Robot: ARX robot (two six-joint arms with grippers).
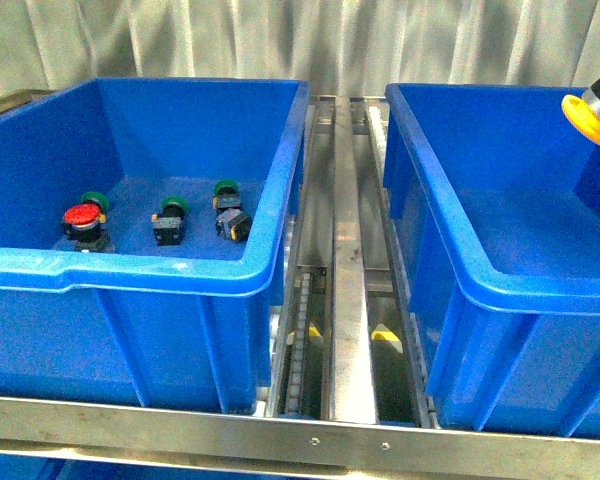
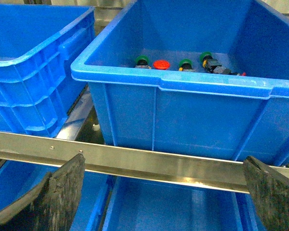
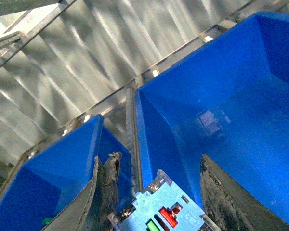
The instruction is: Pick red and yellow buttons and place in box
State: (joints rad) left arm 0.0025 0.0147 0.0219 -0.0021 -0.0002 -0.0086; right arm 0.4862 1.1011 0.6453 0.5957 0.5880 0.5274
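The red button (image 1: 80, 215) lies in the left blue bin (image 1: 160, 270) beside green-capped switches (image 1: 170, 215). In the left wrist view the red button (image 2: 161, 64) shows over the bin's near wall. The yellow button (image 1: 592, 118) hangs at the top right above the empty right box (image 1: 510, 290), and my right gripper (image 3: 156, 195) is shut on it. The right wrist view shows only the switch's pale blue contact block (image 3: 166, 209) between the fingers (image 3: 106, 190), with the box (image 3: 241, 120) below. My left gripper (image 2: 161, 192) stands open and empty in front of the left bin, below its rim.
A metal roller rail (image 1: 345, 300) runs between the two bins. A steel crossbar (image 1: 310, 435) spans the front. Another blue bin (image 2: 33, 72) stands beside the left one, and a lower blue bin (image 2: 183, 207) sits under the bar. A pale curtain hangs behind.
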